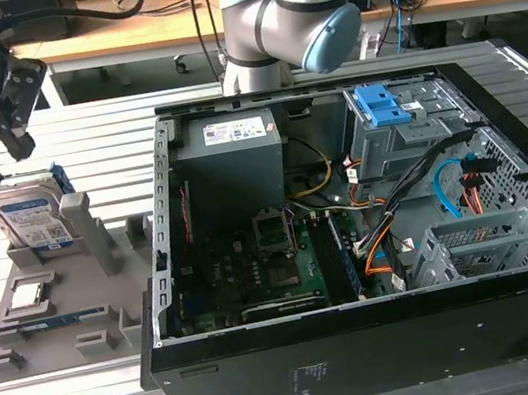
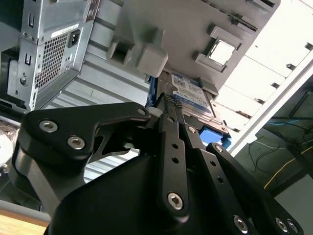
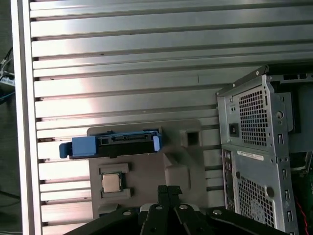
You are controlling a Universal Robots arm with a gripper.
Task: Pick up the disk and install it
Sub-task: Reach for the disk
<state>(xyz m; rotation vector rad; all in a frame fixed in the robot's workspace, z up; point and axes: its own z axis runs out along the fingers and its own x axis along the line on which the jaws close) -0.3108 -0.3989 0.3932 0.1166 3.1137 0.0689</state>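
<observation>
Pincer (image 1: pixel 21 147): clenched, tips pressed together in the first wrist view (image 3: pixel 169 189), nothing between them. It hangs just above the disk's upper edge at the exterior view's left, apart from it.

Counter (image 1: pixel 103 143): ribbed aluminium surface that carries every item listed below.

Computer case (image 1: pixel 371 352): black tower laid on its side, panel off, interior open upward. The motherboard, cabling and a grey power supply (image 1: pixel 227 158) are exposed.

Grey bay (image 1: pixel 391 136): inside the case toward the exterior view's right, with a blue plastic latch (image 1: pixel 377 105) on top. It looks like the likely seat for the disk, though this cannot be confirmed.

Grey fixture (image 1: pixel 7 357): moulded parts holder lying on the counter just beside the case, on the exterior view's left.

Disk (image 1: pixel 31 211): silver hard drive with a white-and-blue label in a blue carrier. It stands upright in a slot at the far end of the fixture. It appears edge-on in the first wrist view (image 3: pixel 112 145) and label-side in the second wrist view (image 2: pixel 195 95).

Square chip (image 1: pixel 27 295): small silver part seated flat in a fixture pocket near the disk. It is not part of the task.

Status: pickup not yet made, since the disk sits in its slot ungrasped. Both the grasp and the installation in the case remain to be done.
</observation>
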